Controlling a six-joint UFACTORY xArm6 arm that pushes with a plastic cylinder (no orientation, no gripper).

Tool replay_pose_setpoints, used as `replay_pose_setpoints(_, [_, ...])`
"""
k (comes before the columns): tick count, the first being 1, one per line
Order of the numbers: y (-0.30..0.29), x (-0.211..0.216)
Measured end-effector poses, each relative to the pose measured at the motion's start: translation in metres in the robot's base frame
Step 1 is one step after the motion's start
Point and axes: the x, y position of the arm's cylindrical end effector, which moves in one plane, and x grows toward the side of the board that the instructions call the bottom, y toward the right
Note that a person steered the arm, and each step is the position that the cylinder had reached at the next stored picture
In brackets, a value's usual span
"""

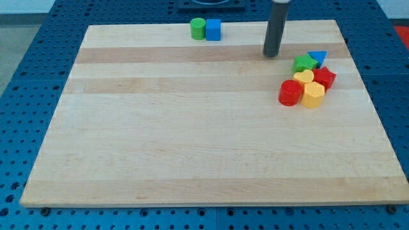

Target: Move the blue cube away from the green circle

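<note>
The blue cube (213,29) sits near the top edge of the wooden board (192,128), touching the right side of the green circle (198,29). My tip (272,55) is the lower end of a dark rod, to the right of and slightly below the blue cube, well apart from it. It stands just left of a cluster of blocks at the view's right.
A cluster at the right holds a green star (305,63), a blue triangle (317,57), a red block (324,77), a yellow heart (304,77), a yellow hexagon (313,94) and a red cylinder (289,93). Blue pegboard surrounds the board.
</note>
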Motion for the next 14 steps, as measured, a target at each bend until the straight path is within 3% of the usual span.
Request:
replay_pose_setpoints(1, [0.018,-0.059])
replay_pose_setpoints(2, [0.011,-0.081])
replay_pose_setpoints(5, [-0.132,-0.079])
replay_pose_setpoints(8, [-0.156,0.041])
replay_pose_setpoints(9, [-0.156,0.056])
replay_pose_setpoints(12, [-0.145,0.012])
replay_pose_setpoints(14, [-0.092,0.078])
